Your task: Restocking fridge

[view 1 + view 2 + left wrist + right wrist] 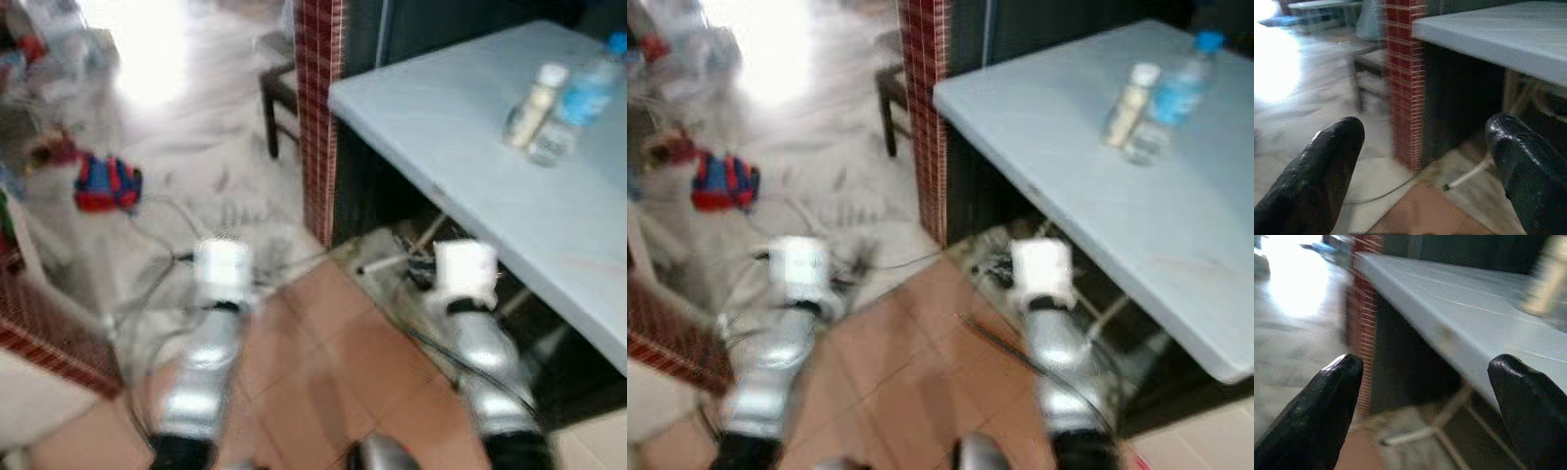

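We hold both arms low before us, the left gripper [1425,161] and the right gripper [1425,396] each with jaws spread wide and nothing between them. Two bottles, a cream one [530,106] and a clear blue-capped one [578,103], stand touching on the pale table [441,137], well ahead of the right jaws and above them. We see no fridge. We judge this a walking stretch; whichever way we are bound, these blurred views don't settle it.
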